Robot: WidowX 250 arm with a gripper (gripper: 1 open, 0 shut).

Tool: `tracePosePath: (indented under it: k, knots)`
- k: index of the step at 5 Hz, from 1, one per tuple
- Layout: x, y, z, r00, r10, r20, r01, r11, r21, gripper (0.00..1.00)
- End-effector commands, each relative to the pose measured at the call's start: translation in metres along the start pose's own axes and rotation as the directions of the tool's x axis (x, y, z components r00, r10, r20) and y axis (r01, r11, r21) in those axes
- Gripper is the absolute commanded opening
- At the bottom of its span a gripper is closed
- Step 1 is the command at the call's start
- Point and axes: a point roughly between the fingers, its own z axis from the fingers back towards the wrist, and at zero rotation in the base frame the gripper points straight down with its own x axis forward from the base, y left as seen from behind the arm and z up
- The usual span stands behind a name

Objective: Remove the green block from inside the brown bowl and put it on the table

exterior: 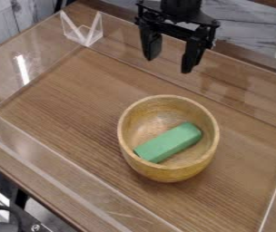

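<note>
From my remote seat I see the gripper [169, 53] hanging in the upper middle of the frame, pointing down, its dark fingers [188, 56] spread apart with bare air between them; it is released and carries nothing. It sits well above and behind the brown bowl [134, 156], which occupies the lower centre-right of the picture and stands upright on the counter [68, 100]. Inside that bowl lies the green block [169, 143], a flat rounded bar resting on the bowl's floor, angled so that one end points toward the lower left and the other toward the upper right (its upper-right end comes close to the inner wall, though I cannot tell whether it touches). The gripper and the block are well apart. The counter shows brown wood grain with darker streaks, and low clear acrylic walls [83, 29] border it, with one corner catching the light in the upper left of the frame.
</note>
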Motion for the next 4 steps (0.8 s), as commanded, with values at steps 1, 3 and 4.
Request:
tracePosePath:
  k: [1, 3, 4]
  knots:
    - [-0.008, -0.009, -0.009, 0.998, -0.06, -0.014, 0.06, 0.998, 0.003, 1.0]
    - [-0.045, -0.066, -0.066, 0.89, -0.45, -0.072, 0.453, 0.891, 0.037, 1.0]
    - [-0.053, -0.07, -0.08, 0.855, -0.516, -0.053, 0.519, 0.853, 0.061, 1.0]
